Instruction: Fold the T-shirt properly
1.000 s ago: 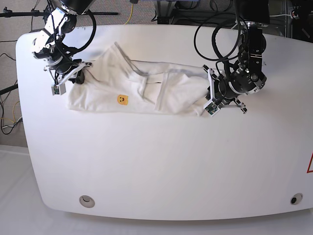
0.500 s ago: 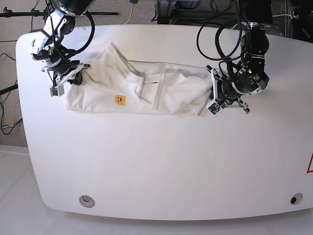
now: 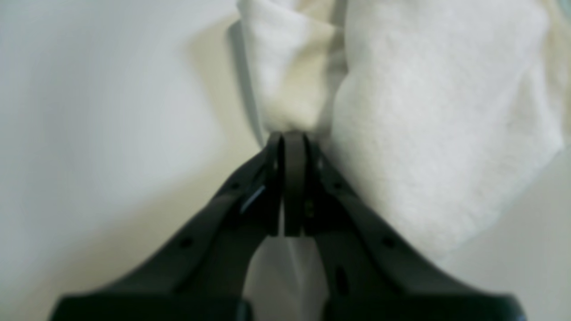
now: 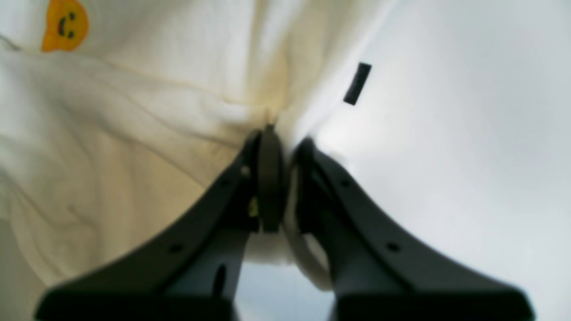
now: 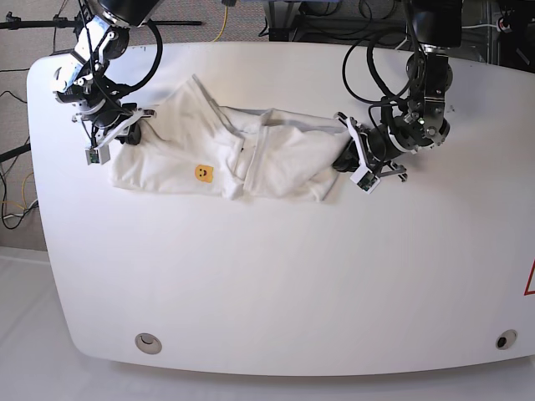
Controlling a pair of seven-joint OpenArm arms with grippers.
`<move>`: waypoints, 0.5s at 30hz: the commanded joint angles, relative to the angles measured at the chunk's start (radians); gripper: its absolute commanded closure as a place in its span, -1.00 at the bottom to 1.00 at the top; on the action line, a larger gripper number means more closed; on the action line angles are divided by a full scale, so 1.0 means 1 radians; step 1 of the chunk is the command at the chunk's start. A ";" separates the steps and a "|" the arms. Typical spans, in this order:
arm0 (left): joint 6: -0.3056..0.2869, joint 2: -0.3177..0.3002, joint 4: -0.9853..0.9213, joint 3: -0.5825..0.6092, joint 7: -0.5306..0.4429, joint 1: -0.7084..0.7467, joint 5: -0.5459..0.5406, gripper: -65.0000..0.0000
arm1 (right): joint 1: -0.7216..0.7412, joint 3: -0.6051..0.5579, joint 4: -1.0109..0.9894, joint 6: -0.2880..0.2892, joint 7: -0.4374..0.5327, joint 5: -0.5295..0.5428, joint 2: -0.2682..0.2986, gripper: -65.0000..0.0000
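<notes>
The base view is bright and sharp, with even light from above and only small soft shadows under the shirt (image 5: 242,159) on the table (image 5: 276,276). Both wrist views are soft and out of focus – the dark gripper (image 3: 290,138) in the left one is blurred, and so is the cloth. In the right wrist view the cloth looks yellowish in shadow, and the table there glares white

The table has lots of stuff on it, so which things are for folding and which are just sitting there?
For the folding:
T-shirt, white with a small yellow smiley
left gripper, shut on one end of the cloth
right gripper, shut on the other end

Just there:
white table
round fitting near the table's front edge
cables behind the arms
</notes>
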 commanded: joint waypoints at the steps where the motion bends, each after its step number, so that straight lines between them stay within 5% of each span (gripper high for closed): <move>1: -0.008 -0.001 -0.073 0.010 0.114 0.025 0.085 1.00 | 0.006 0.003 0.011 0.000 0.011 0.007 0.009 1.00; 15: -0.008 -0.004 -0.096 0.010 0.091 0.025 0.085 1.00 | 0.003 0.003 0.137 0.000 0.008 0.007 0.012 1.00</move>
